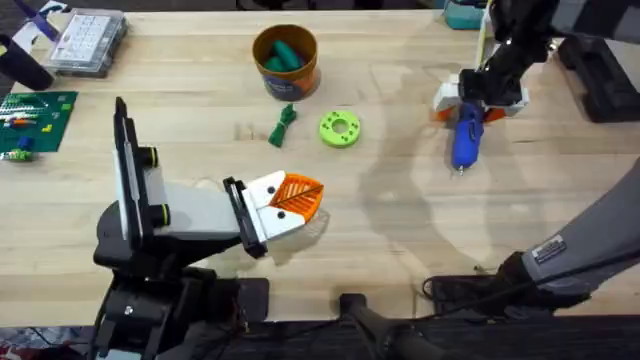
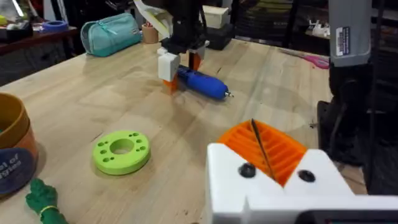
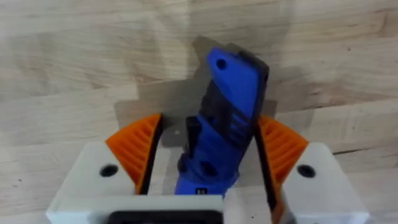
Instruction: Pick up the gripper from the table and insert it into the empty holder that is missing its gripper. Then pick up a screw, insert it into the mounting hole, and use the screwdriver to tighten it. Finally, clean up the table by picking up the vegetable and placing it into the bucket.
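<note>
Holder point(image 1: 190, 212) stands at the desk point(image 1: 400, 230) near edge, left side, with the gripper point(image 1: 285, 205) seated at its front end. Farther back lie the vegetable point(image 1: 284, 123) and green ring disc point(image 1: 340, 128). Right gripper point(image 1: 468, 112) straddles the screwdriver point(image 1: 466, 138), pads beside it, contact unclear. Bucket point(image 1: 286, 62) sits farthest.

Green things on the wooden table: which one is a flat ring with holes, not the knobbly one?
The lime-green ring disc, lying flat right of the slim, dark green knobbly vegetable; the teal pieces sit inside the orange bucket.
</note>
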